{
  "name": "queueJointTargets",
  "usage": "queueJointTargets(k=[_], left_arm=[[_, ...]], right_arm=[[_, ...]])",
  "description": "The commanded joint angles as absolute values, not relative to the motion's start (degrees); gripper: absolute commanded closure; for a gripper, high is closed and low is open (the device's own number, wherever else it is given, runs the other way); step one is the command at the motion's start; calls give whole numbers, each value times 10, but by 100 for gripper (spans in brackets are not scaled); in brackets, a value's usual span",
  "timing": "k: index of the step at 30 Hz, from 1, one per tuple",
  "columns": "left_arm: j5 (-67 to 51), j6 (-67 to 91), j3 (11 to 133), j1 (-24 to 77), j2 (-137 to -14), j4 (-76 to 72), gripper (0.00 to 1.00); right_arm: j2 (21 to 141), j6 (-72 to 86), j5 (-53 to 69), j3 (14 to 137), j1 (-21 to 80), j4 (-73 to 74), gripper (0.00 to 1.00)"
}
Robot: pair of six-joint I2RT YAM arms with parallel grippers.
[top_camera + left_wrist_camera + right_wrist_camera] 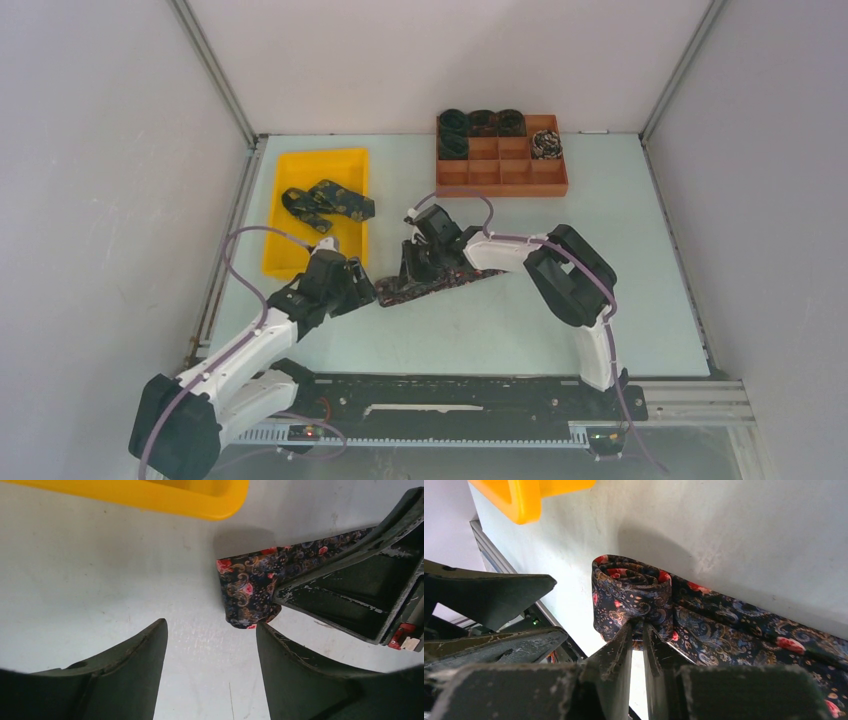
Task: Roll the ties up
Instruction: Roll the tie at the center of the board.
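- Two grippers attend one tie (634, 587); its end is wound into a small tight coil, a few turns only.
- Right gripper (638, 630): clenched on the tie. Its fingertips pinch the coil's edge, jaws nearly together with fabric between them.
- Left gripper (211, 626): released, jaws wide, nothing in them, held low over the table (75, 570).
- Whether the coil rests on the table or hangs just above it, I cannot tell.
- Key relation: the coil lies just ahead of the left gripper's open jaws, off toward its right finger (295, 670). It is near the finger but not between the pads, and no contact shows.
- Long axis: from the coil, the unrolled band runs flat along the table, past the right gripper's fingers to their right and on toward that arm's own side. Rolling would have to travel along that line, away from the left gripper.
- Nearer arm: the right already has the tie; the left is just beside it, within easy reach of the coil.
- My reading: early on this tie, most of the band unwound. The next move likely needs the left jaws around the coil so the right can regrip. A slack handover could let the turns spring loose.
- Beyond the left gripper: a yellow tray (350, 165) with loose ties (325, 200).
- Well beyond the right gripper: a brown box (500, 185) with rolled ties (482, 124) in its far cells.
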State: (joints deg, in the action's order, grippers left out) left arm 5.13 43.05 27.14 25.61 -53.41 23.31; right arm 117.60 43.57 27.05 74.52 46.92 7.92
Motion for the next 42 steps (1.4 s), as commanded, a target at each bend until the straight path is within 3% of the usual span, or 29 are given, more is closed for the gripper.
queueJointTargets(k=[1,34,42], left_arm=[[-9,435,254,239,-530,162,28],[-71,450,254,232,-705,33,35],[-92,448,254,235,-738,8,44]], right_arm=[[1188,446,289,762,476,45,83],[1130,402,289,762,449,100,85],[1132,397,292,762,442,103,85]])
